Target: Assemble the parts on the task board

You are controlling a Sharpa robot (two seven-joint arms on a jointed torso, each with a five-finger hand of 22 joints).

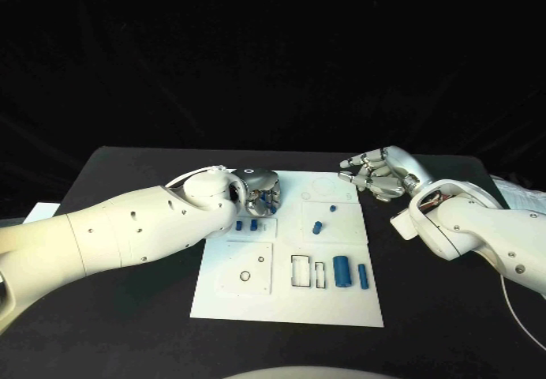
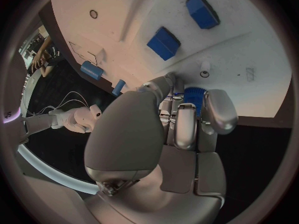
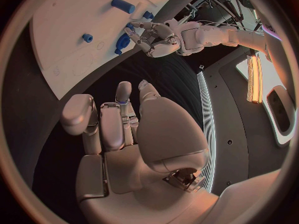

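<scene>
So a small blue part (image 2: 194,95) is pinched in the fingertips of the left hand (image 1: 259,192), right over the far-left stretch of the task board (image 1: 228,296). The piece is mostly hidden by the fingers (image 2: 185,127), so its exact shape can't be made out, but it's clearly being held, not just touched.

Just beyond those fingertips, two blue blocks (image 2: 164,43) are seated in the board. Further out from the hand, a short peg (image 1: 317,228) and a tiny blue stub (image 1: 332,208) are seen, and off toward the robot's own side a long blue cylinder (image 1: 344,271) and a thinner one (image 1: 363,275) are lying by the rectangular slots.

The right hand (image 1: 379,173) is parked past the board's far right corner, fingers curled in, nothing held.

Handling guess: these look like hard, light plastic, probably a bit slick. They're best taken across the middle, ends left free for the socket.
</scene>
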